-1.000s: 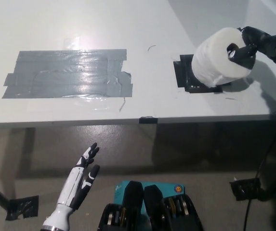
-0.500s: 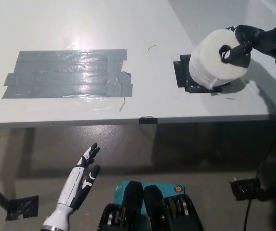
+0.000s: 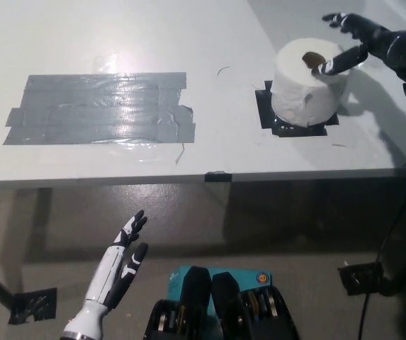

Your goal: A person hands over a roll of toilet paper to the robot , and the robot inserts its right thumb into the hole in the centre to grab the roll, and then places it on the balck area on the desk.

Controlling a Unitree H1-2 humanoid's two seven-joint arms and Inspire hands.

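Note:
A white roll of toilet paper (image 3: 303, 88) stands upright on the small black patch (image 3: 273, 117) at the right side of the grey desk, its brown core hole facing up. My black right hand (image 3: 355, 39) hovers just beyond the roll's top right, fingers spread apart; one fingertip (image 3: 324, 68) still reaches over the roll's top edge beside the hole. My white left hand (image 3: 121, 265) rests open below the desk's front edge at the lower left, holding nothing.
A large patch of grey tape (image 3: 100, 106) covers the desk's left half. The desk's front edge (image 3: 188, 177) runs across the middle of the picture, with floor below it. A cable and a small black box (image 3: 362, 278) lie on the floor at the lower right.
The roll went from tilted on my right thumb to standing upright on the black patch. My right hand has risen and drawn its thumb partly out. The left hand has not moved.

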